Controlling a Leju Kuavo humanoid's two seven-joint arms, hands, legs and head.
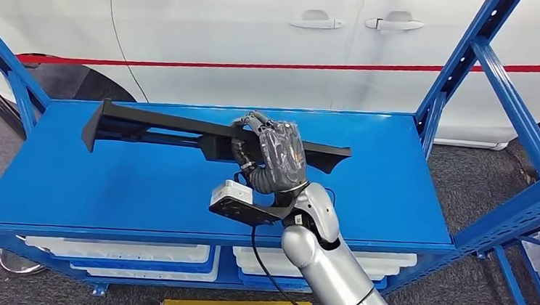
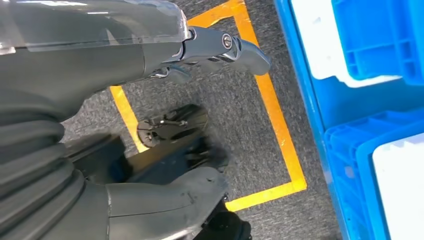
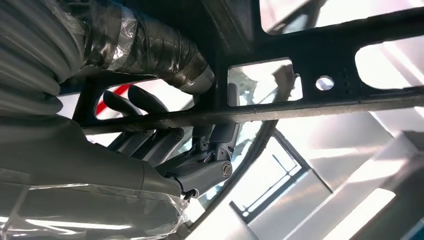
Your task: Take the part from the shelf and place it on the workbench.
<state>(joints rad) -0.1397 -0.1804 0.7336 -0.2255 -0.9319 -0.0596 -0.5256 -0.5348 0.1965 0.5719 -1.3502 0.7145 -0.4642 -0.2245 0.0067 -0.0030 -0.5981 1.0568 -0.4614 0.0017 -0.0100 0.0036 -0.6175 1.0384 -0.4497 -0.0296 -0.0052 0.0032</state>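
The long black bracket-like part [image 1: 182, 127] lies lengthwise across the blue shelf top [image 1: 104, 183], one flared end toward the shelf's left upright, the other tapering toward the right upright. The right hand [image 1: 271, 152] is wrapped around it a little right of its middle, fingers curled over the far edge and thumb on the near side, so it grasps the part. Whether the part has left the shelf surface or still sits on it I cannot tell.

The grip sits off the part's middle, with the longer, heavier-looking flared end out to the left. My judgement is that on lifting, that end could droop and rotate in the fingers, drag along the shelf top, or knock the shelf's uprights as it swings out; a loose hold on such a thin bar could also let it slip.

The right wrist view shows what the head view cannot: the part's openwork frame with cut-out windows and a small round hole, and the fingers [image 3: 150, 140] hooked through beneath its bar. The left wrist view shows the left hand [image 2: 220, 47] hanging over grey carpet with a yellow floor marking [image 2: 280, 135], beside blue bins [image 2: 375, 40] under the shelf; its fingers look loosely extended, holding nothing.
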